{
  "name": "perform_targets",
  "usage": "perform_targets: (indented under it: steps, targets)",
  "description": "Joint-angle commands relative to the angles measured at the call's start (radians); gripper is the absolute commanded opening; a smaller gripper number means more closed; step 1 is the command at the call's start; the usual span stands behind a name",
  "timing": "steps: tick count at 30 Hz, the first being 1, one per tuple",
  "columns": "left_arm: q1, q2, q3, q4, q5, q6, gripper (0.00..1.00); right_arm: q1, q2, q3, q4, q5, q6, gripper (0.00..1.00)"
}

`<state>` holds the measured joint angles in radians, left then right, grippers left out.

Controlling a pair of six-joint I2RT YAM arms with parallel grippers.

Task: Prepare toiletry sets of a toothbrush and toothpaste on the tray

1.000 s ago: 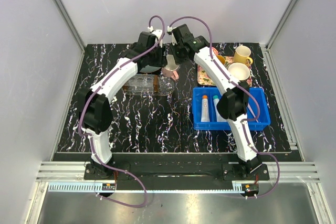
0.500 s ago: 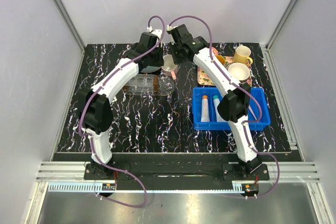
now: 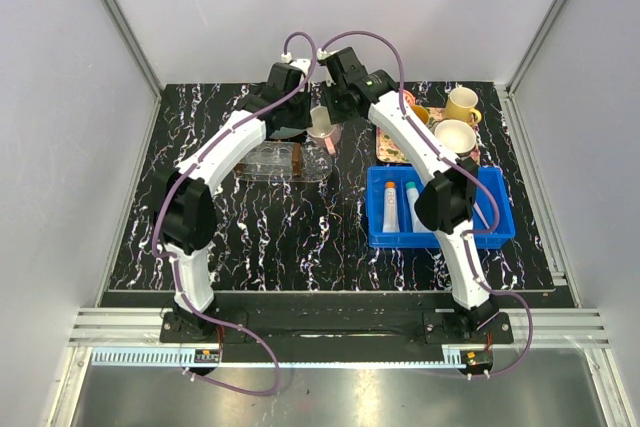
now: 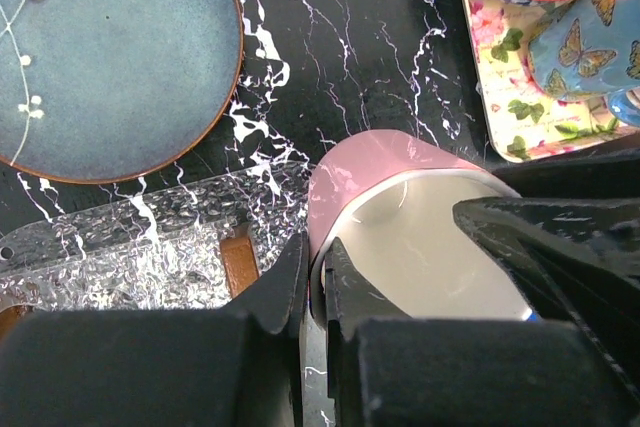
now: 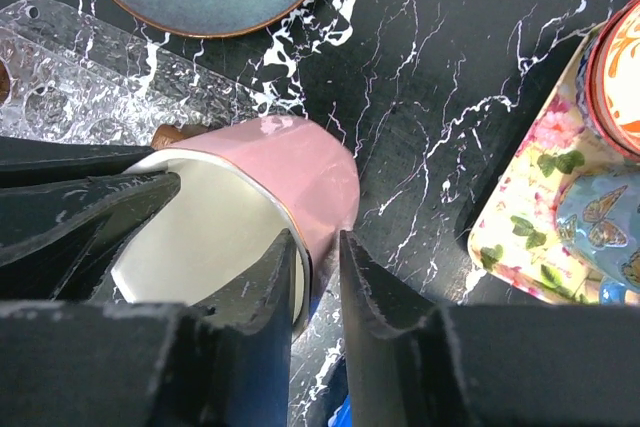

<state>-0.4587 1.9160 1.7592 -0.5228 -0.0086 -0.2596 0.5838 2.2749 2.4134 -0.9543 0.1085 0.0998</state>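
The tray (image 3: pixel 262 160) lies on the counter (image 3: pixel 300 237), left of centre. Just beside its right end, the left gripper (image 4: pixel 315 282) is clamped tight on the rim of a pink mug (image 4: pixel 380 162). The right gripper (image 5: pixel 315 247) straddles the opposite side of that rim; whether it presses on the wall cannot be told. Farther right, both toothpaste tubes (image 3: pixel 390 207) and the toothbrush (image 3: pixel 486 210) lie in the blue bin (image 3: pixel 440 242), well apart from the tray.

No readable text, label or number shows on anything.
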Motion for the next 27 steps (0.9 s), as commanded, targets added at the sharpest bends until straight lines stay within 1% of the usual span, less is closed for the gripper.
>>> perform_targets:
  steps: [1, 4, 7, 11, 16, 18, 24, 27]
  targets:
    - [0.002, 0.000, 0.063, 0.014, 0.013, 0.003, 0.00, -0.010, -0.109, 0.016, 0.077, -0.007, -0.028, 0.33]
    - [0.000, 0.006, 0.066, 0.012, 0.010, 0.002, 0.00, -0.010, -0.112, 0.016, 0.080, -0.007, -0.028, 0.39]
    - [-0.001, 0.012, 0.068, 0.014, 0.012, -0.001, 0.00, -0.010, -0.114, 0.013, 0.077, -0.013, -0.028, 0.40]
    - [-0.003, 0.024, 0.088, 0.007, 0.010, -0.003, 0.00, -0.010, -0.118, 0.009, 0.074, -0.004, -0.028, 0.44]
    - [-0.005, 0.049, 0.126, -0.026, 0.012, -0.007, 0.00, -0.012, -0.144, -0.020, 0.074, 0.042, -0.054, 0.45]
    - [-0.003, 0.063, 0.137, -0.040, -0.013, -0.007, 0.00, -0.016, -0.155, -0.037, 0.074, 0.057, -0.060, 0.45]
    - [-0.006, 0.106, 0.186, -0.088, -0.030, 0.003, 0.00, -0.039, -0.219, -0.143, 0.088, 0.072, -0.068, 0.45]
    - [-0.009, 0.113, 0.195, -0.101, -0.040, 0.006, 0.00, -0.062, -0.277, -0.212, 0.114, 0.076, -0.069, 0.44]
